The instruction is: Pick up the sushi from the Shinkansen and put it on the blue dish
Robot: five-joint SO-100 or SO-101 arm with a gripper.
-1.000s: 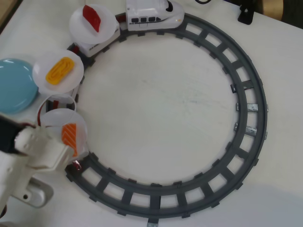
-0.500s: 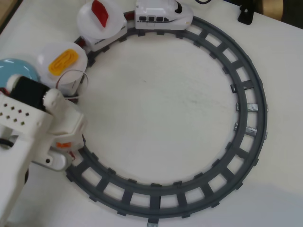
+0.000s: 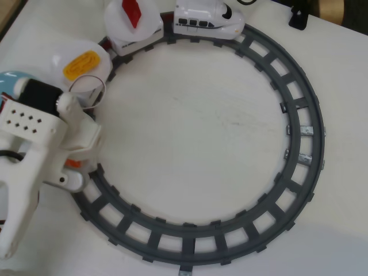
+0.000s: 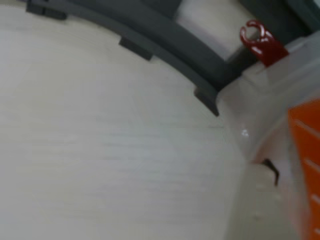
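The white Shinkansen (image 3: 207,20) stands on the grey ring track (image 3: 299,115) at the top of the overhead view. Behind it, one white plate carries a dark red diamond piece (image 3: 133,14) and another a yellow egg piece (image 3: 80,64). My white arm covers the track's left side, and my gripper (image 3: 76,162) points down there. A bit of orange shows under it. In the wrist view the striped orange sushi (image 4: 305,170) lies on a whitish plate (image 4: 260,110) at the right edge, beside a red coupling hook (image 4: 260,42). The blue dish (image 3: 10,79) peeks out at far left, mostly hidden by the arm. The jaws are hidden.
A thin pale cable loop sticks out from the arm near the egg plate. A black object (image 3: 299,17) stands at the top right, outside the track. The pale table (image 3: 195,126) fills the inside of the ring.
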